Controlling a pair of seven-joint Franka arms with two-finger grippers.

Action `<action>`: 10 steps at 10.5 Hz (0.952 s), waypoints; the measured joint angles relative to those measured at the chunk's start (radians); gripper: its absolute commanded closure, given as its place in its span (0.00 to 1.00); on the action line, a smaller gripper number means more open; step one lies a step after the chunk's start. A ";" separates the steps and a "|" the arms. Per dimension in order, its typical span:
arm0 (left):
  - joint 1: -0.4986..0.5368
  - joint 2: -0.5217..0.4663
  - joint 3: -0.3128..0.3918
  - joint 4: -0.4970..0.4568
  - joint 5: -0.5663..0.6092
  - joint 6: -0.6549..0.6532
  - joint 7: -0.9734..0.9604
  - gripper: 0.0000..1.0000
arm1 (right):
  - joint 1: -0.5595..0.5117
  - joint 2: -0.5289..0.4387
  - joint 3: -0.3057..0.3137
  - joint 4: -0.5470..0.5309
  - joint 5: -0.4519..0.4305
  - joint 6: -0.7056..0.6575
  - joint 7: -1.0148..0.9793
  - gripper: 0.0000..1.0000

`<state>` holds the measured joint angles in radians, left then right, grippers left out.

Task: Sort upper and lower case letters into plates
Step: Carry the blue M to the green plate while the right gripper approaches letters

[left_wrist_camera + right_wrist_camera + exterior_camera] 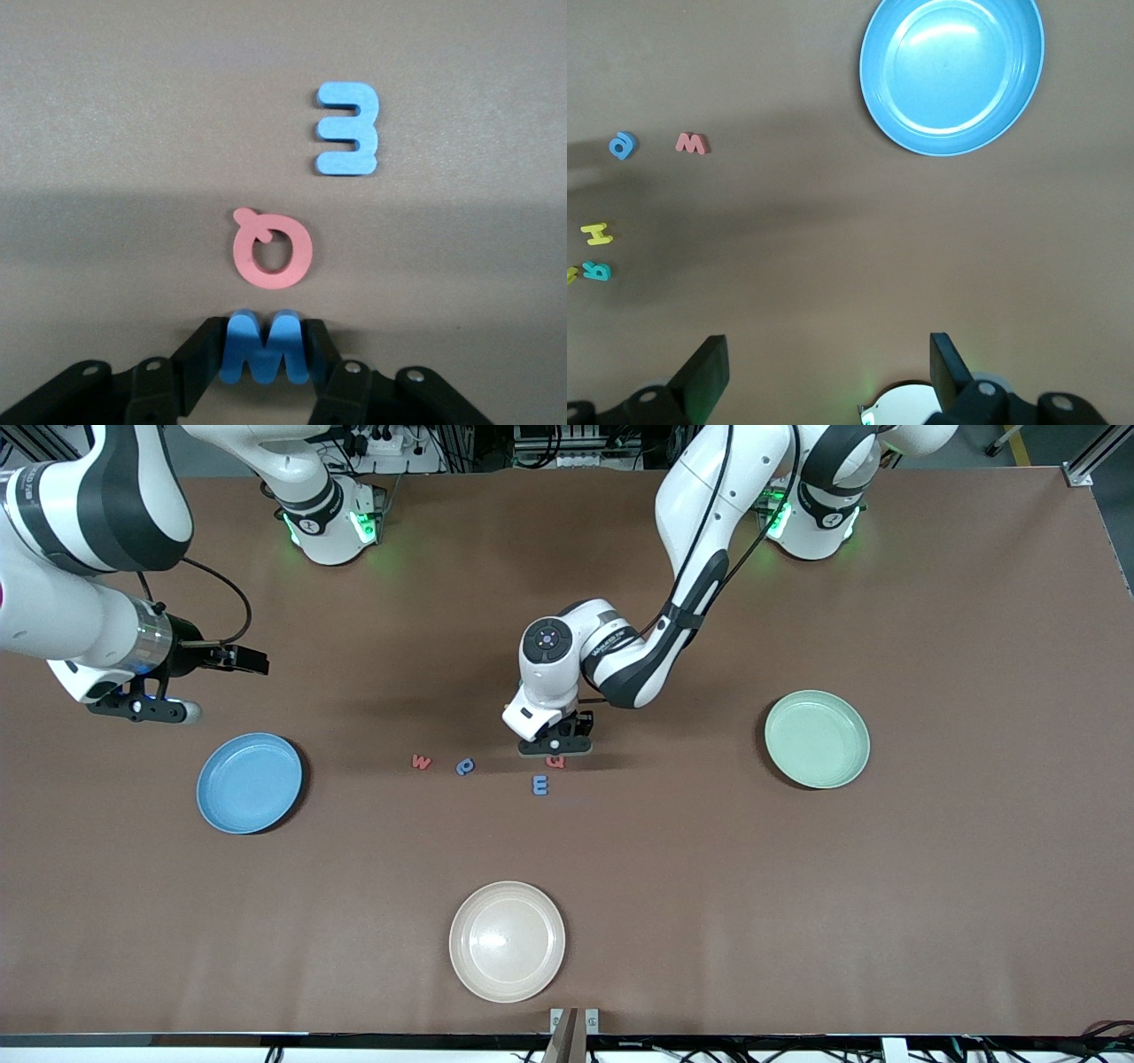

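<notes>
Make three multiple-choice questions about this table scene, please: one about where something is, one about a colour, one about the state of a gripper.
1. Where does the left gripper stand?
A. Over the sky blue plate
B. Down at the letters in the middle of the table
C. Over the cream-white plate

2. What colour is the letter Q?
A. Yellow
B. Teal
C. Pinkish red

3. What is between the fingers of the left gripper?
A. A blue W
B. Nothing
C. The blue m

Answers:
1. B: the front view shows it low at the letters, apart from every plate.
2. C: the left wrist view shows it pinkish red.
3. A: the left wrist view shows both fingers against the sides of the blue W, while the blue m lies free.

The right gripper waits open near the sky blue plate.
</notes>
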<state>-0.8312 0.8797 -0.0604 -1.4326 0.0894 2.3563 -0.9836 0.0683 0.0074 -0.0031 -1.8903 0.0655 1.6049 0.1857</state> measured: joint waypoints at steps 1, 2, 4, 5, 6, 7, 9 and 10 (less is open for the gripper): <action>0.000 0.000 0.000 0.000 -0.002 0.000 0.000 0.61 | 0.003 0.000 0.001 0.000 0.001 0.000 0.000 0.00; 0.000 -0.002 0.000 0.001 -0.003 -0.001 0.000 0.65 | 0.008 0.000 0.002 0.000 0.001 0.000 0.000 0.00; 0.001 -0.004 0.000 0.001 -0.006 -0.003 -0.003 0.68 | 0.013 -0.001 0.005 -0.001 0.004 0.000 0.002 0.00; 0.004 -0.004 0.001 0.002 -0.020 -0.003 -0.004 0.71 | 0.015 -0.002 0.006 -0.003 0.006 0.000 0.007 0.00; 0.013 -0.004 0.001 0.004 -0.041 -0.008 -0.004 0.72 | 0.020 -0.002 0.006 -0.004 0.007 0.000 0.019 0.00; 0.028 -0.006 0.000 0.007 -0.048 -0.031 -0.004 0.72 | 0.030 -0.003 0.006 -0.005 0.008 0.001 0.035 0.00; 0.082 -0.031 -0.012 0.021 -0.059 -0.123 0.018 0.72 | 0.047 -0.005 0.007 -0.007 0.008 0.003 0.066 0.00; 0.132 -0.066 -0.028 0.027 -0.082 -0.194 0.088 0.72 | 0.057 -0.007 0.008 -0.012 0.008 0.009 0.086 0.00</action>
<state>-0.6992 0.8139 -0.0881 -1.4054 0.0071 2.1625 -0.8959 0.1255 0.0006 0.0044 -1.9021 0.0739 1.6134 0.2719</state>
